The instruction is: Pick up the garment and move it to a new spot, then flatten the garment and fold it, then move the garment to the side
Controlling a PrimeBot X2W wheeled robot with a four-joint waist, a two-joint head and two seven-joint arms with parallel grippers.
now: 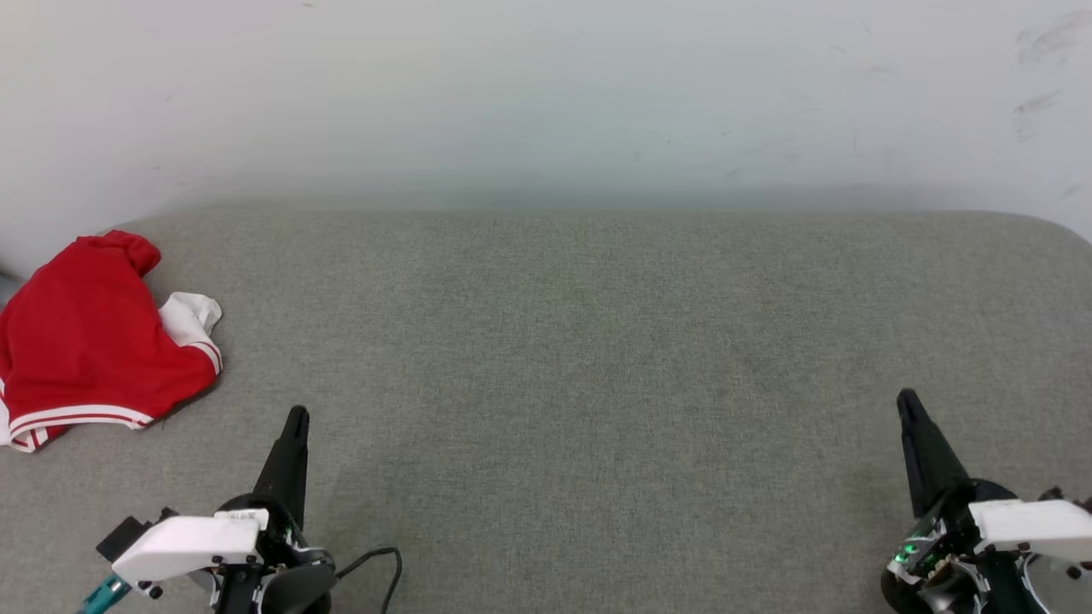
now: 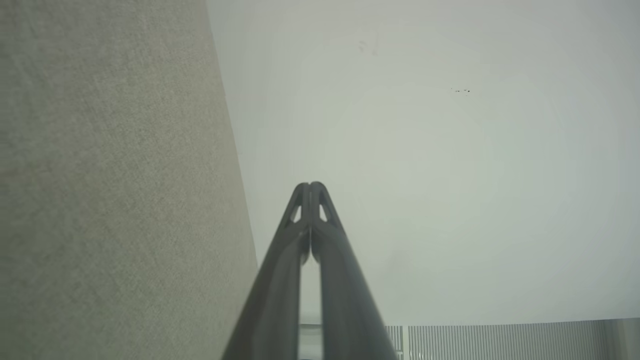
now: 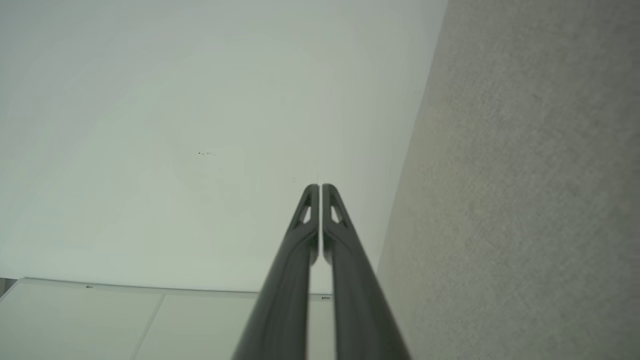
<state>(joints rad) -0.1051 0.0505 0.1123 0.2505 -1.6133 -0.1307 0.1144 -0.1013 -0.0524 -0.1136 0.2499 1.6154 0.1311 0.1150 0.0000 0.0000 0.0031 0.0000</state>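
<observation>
The garment (image 1: 85,337) is a red shirt with white sleeves and red-and-white stripe trim, lying crumpled at the far left of the grey surface in the head view. My left gripper (image 1: 296,416) is shut and empty at the lower left, to the right of and nearer than the garment, apart from it. Far from the cloth, at the lower right, my right gripper (image 1: 906,399) is also shut and empty. The left wrist view shows the left gripper (image 2: 310,186) with tips pressed together against the pale wall; the right gripper (image 3: 320,187) looks the same in the right wrist view.
The grey fabric-covered surface (image 1: 563,358) stretches wide between the arms, with a rounded far right corner. A scuffed white wall (image 1: 546,94) rises right behind it. A black cable (image 1: 380,567) loops by the left wrist.
</observation>
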